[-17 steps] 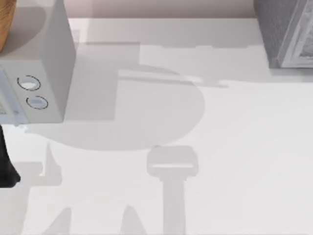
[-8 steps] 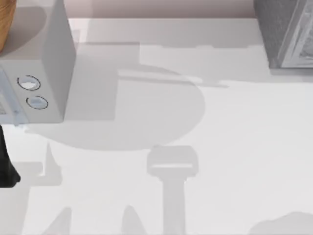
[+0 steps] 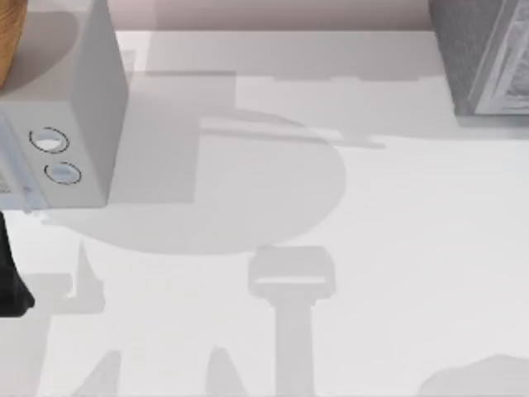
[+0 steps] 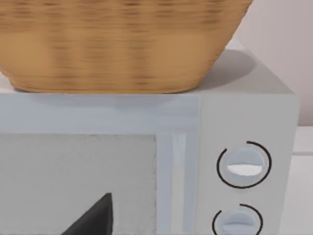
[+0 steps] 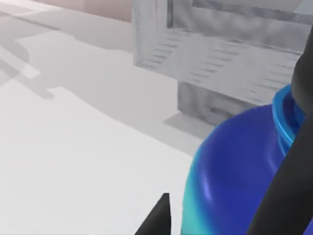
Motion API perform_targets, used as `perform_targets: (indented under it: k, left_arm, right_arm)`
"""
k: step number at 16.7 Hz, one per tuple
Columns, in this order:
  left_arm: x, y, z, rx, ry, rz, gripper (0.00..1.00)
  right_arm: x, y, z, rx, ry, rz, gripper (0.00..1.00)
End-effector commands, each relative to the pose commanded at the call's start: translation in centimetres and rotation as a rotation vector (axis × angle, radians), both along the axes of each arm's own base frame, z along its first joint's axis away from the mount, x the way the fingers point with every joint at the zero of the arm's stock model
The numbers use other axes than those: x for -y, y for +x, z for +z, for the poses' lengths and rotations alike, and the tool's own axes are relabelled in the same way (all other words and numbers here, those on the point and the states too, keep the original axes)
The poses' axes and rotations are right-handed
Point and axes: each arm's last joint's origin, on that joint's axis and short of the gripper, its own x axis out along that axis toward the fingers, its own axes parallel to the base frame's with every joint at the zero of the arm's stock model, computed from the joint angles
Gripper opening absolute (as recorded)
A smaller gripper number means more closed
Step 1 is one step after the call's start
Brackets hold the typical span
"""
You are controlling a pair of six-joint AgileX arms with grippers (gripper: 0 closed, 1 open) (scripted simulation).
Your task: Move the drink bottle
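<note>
You'll see a soft shadow in the lower right corner of the top view; a second ago that patch of counter (image 3: pixel 388 248) was bare, and half a second ago the shadow was just appearing. The microwave (image 3: pixel 74 124) at upper left and the grey box (image 3: pixel 483 58) at upper right are unchanged. In the right wrist view, the drink bottle (image 5: pixel 234 181) sits between the right gripper's dark fingers (image 5: pixel 286 191), close against them; you cannot tell how firmly they grip. The left wrist view faces the microwave, a wicker basket (image 4: pixel 122 44) on top.
</note>
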Motion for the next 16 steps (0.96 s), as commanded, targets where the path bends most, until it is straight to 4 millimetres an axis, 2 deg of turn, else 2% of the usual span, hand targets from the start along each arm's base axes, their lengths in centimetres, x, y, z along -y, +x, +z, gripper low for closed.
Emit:
perform_targets:
  k: [10, 16]
  left_arm:
    - [0.00, 0.00, 0.00, 0.000, 0.000, 0.000, 1.00]
    - [0.00, 0.00, 0.00, 0.000, 0.000, 0.000, 1.00]
  right_arm:
    - [0.00, 0.00, 0.00, 0.000, 0.000, 0.000, 0.98]
    - [0.00, 0.00, 0.00, 0.000, 0.000, 0.000, 1.00]
